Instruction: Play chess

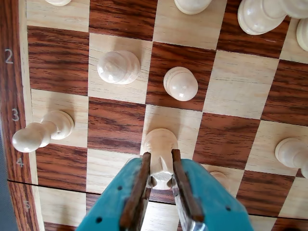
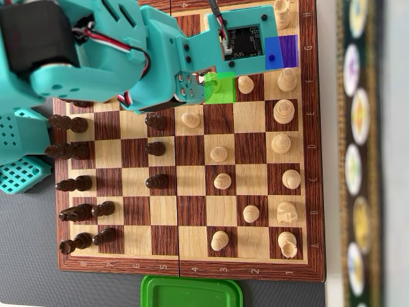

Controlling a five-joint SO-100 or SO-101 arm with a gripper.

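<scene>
In the wrist view my gripper [image 1: 161, 162] is shut on a light wooden chess piece [image 1: 160, 144]. Both brown pads press its upper part, and its base stands on a light square of the board [image 1: 57, 60] near rank 4. Two light pawns [image 1: 118, 67] [image 1: 180, 83] stand just beyond it. In the overhead view the teal arm [image 2: 160, 57] covers the gripper and the held piece at the board's upper middle, next to a green-tinted square [image 2: 220, 89]. A blue and purple tinted patch [image 2: 281, 51] lies at the upper right.
Light pieces [image 2: 220, 153] fill the right half of the board [image 2: 192, 240] and dark pieces [image 2: 153, 148] the left half in the overhead view. A green lid [image 2: 192, 293] lies below the board. In the wrist view a light piece [image 1: 42, 131] stands by the left rim.
</scene>
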